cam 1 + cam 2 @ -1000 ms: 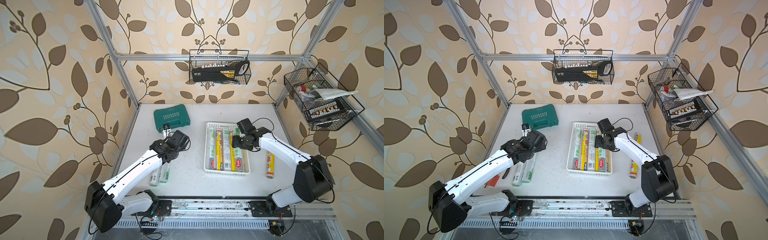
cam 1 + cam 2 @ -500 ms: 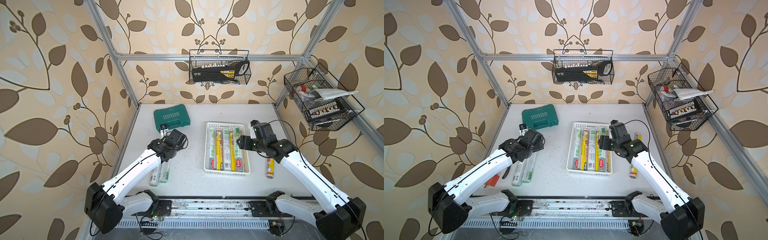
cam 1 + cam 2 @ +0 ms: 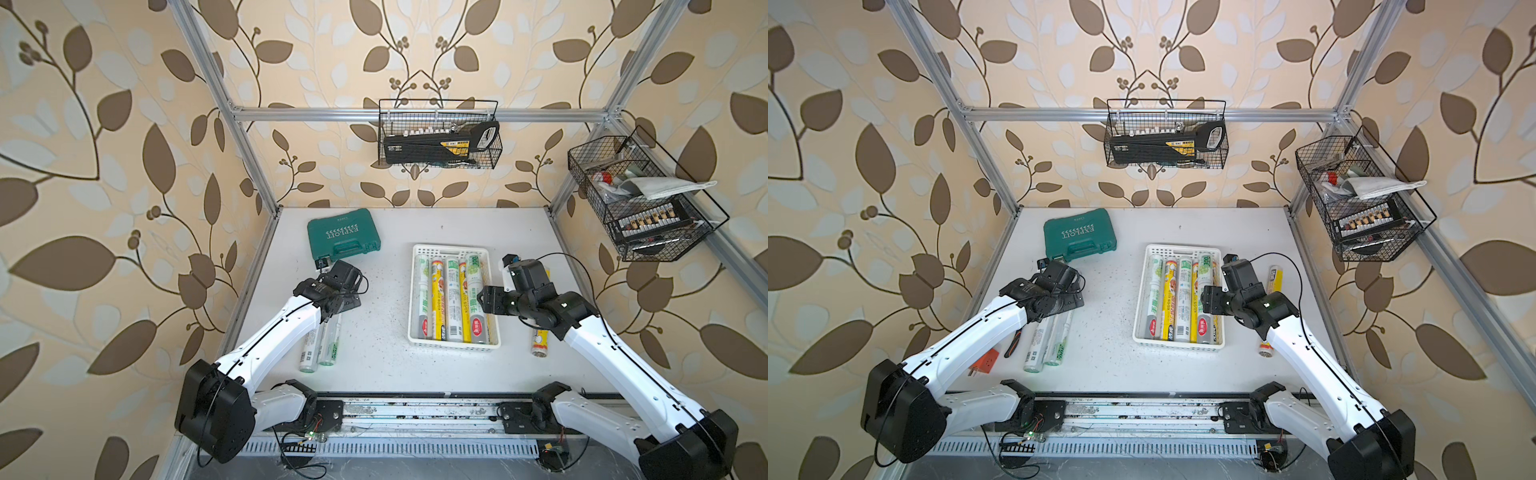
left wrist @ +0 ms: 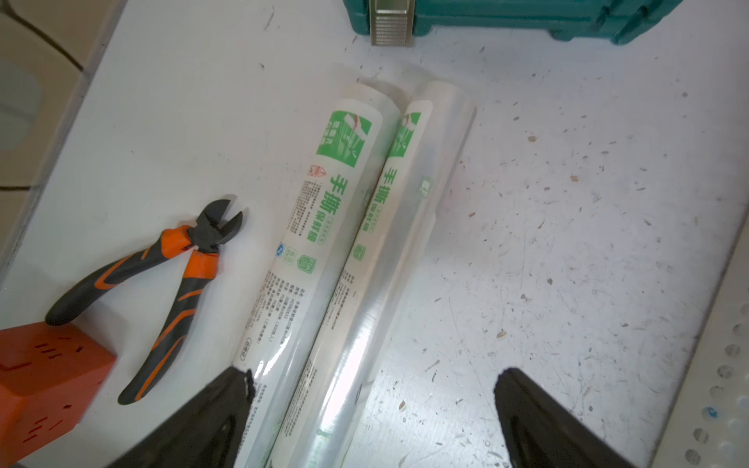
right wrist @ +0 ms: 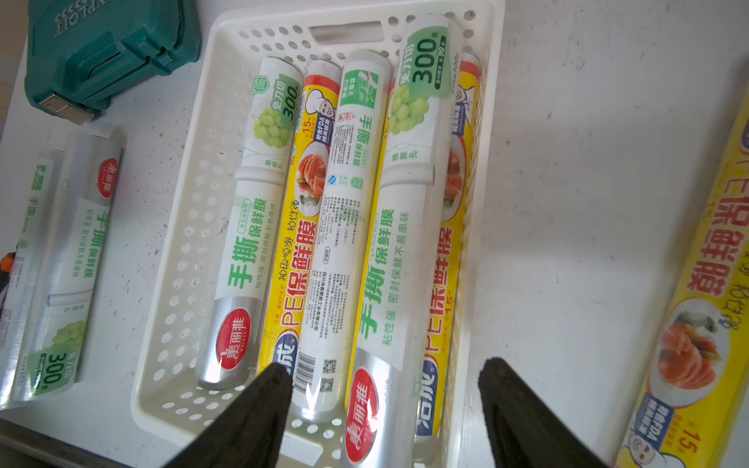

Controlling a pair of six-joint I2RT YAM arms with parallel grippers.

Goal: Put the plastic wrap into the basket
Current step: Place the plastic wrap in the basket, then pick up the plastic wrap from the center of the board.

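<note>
The white basket (image 3: 454, 249) (image 3: 1183, 249) (image 5: 170, 243) holds several rolls of plastic wrap lying side by side. My right gripper (image 3: 486, 301) (image 5: 385, 366) hangs open over its near right corner, above a silvery roll (image 5: 377, 364), holding nothing. A yellow roll (image 3: 539, 340) (image 5: 697, 304) lies on the table right of the basket. Two silvery-white rolls (image 3: 320, 345) (image 4: 324, 227) lie together at the left. My left gripper (image 3: 347, 299) (image 4: 373, 375) stands wide open just above them, with one finger (image 4: 227, 405) over the outer roll.
A green tool case (image 3: 344, 235) sits at the back left. Orange-and-black cutters (image 4: 162, 275) and an orange block (image 4: 44, 372) lie beside the left rolls near the table's left edge. Black wire baskets (image 3: 438, 137) (image 3: 640, 208) hang on the back and right walls.
The right arm has unfolded and stretched out, and its gripper has drawn a little toward the front over the basket's right side. The left gripper has come down a little.
</note>
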